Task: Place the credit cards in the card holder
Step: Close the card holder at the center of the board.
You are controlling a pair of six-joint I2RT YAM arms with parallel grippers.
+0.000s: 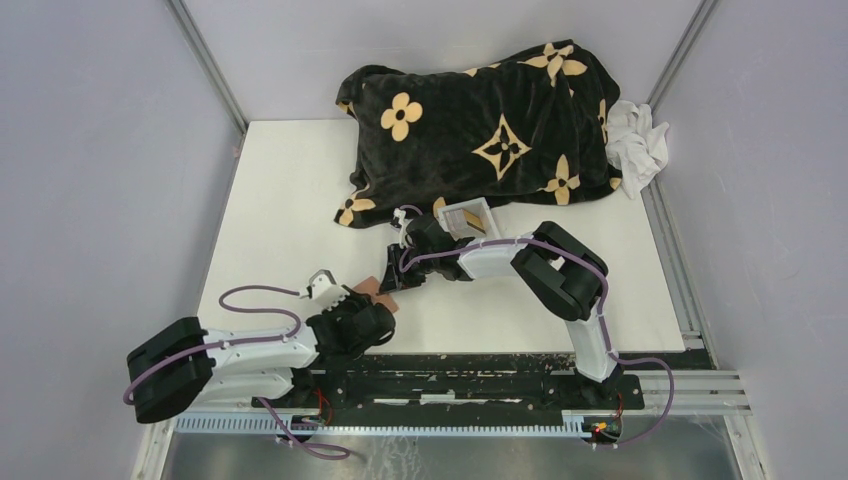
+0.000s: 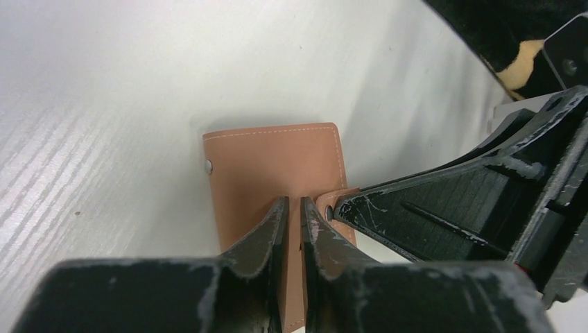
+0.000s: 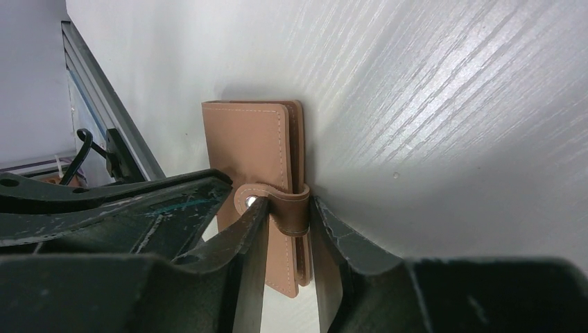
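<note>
The card holder [image 1: 372,287] is a tan leather wallet, folded and snapped closed, lying on the white table near the front. In the right wrist view the card holder [image 3: 246,139] has its strap between my fingers. My right gripper [image 3: 289,205] touches the strap on both sides, at the snap and at the bend. My left gripper [image 2: 293,201] sits over the card holder [image 2: 270,166] with only a narrow slit between its fingers and nothing in it. From above, the left gripper [image 1: 383,300] and right gripper [image 1: 396,280] meet at the holder. The credit cards are visible in the small tray behind the right wrist.
A black blanket with tan flower patterns [image 1: 480,130] covers the back of the table, with a white cloth [image 1: 635,140] at its right. A small clear tray [image 1: 470,218] sits just behind the right wrist. The right arm's finger [image 2: 451,208] crowds the left wrist view.
</note>
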